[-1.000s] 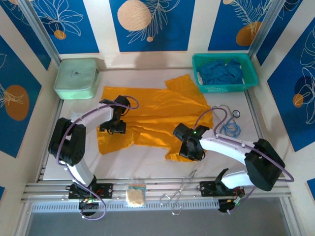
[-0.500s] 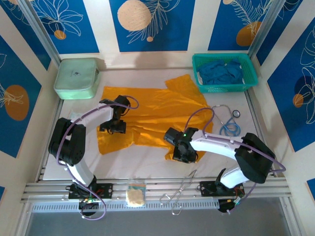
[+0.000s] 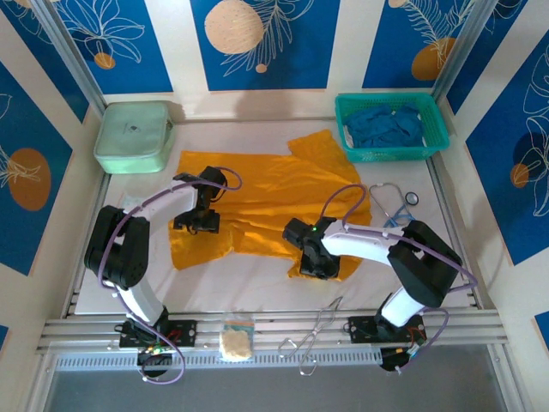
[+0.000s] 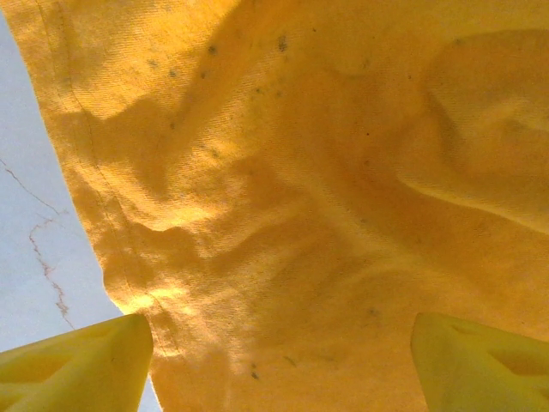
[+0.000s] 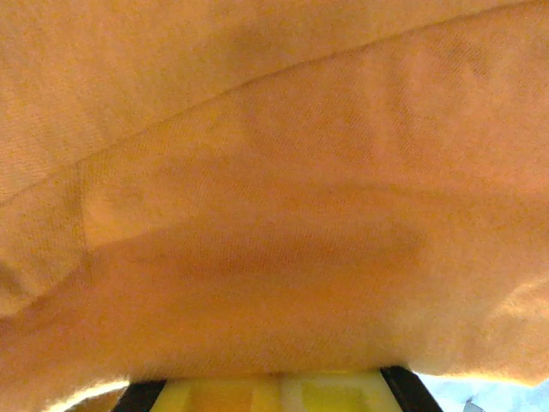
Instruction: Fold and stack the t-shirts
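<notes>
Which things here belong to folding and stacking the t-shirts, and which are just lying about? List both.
For the job:
- mustard-orange cloth t-shirt, spread out
- deep blue cloth t-shirts, heaped in the teal plastic mesh basket

Lying about:
- pale mint-green rectangular box
- blue-and-grey stethoscope
- thin metal tongs
- beige spongy block

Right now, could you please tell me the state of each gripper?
Left gripper: open, above the mustard-orange t-shirt.
Right gripper: closed on that t-shirt's edge.
</notes>
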Robot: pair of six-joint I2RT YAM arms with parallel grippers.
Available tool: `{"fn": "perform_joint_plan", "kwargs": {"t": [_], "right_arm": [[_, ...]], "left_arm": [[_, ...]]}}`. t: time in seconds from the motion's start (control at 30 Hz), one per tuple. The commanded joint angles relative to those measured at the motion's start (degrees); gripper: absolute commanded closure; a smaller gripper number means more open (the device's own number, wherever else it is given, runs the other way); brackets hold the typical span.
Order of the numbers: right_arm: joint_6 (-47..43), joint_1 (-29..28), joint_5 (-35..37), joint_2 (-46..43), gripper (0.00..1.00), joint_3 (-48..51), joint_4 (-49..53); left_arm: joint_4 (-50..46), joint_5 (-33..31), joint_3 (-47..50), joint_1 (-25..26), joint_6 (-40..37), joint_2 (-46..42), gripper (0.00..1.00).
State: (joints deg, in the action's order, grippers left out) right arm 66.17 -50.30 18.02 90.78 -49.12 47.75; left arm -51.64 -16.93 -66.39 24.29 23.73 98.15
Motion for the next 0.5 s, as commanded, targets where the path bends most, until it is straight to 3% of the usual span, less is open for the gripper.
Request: {"fn": "perform_joint_plan", "kwargs": {"t": [0.0, 0.47], "right_arm": [[0.8, -1.7, -1.1, 2.2, 1.0, 1.8, -0.3], [14.8, -13.7, -6.4, -2.4, 1.0, 0.1, 6.3]], "left_arm": [[-0.4, 0.3, -0.9, 0.6, 0.7, 0.8, 0.21], [2.4, 2.2, 1.5, 0.7, -0.6, -1.2, 0.21]]}}
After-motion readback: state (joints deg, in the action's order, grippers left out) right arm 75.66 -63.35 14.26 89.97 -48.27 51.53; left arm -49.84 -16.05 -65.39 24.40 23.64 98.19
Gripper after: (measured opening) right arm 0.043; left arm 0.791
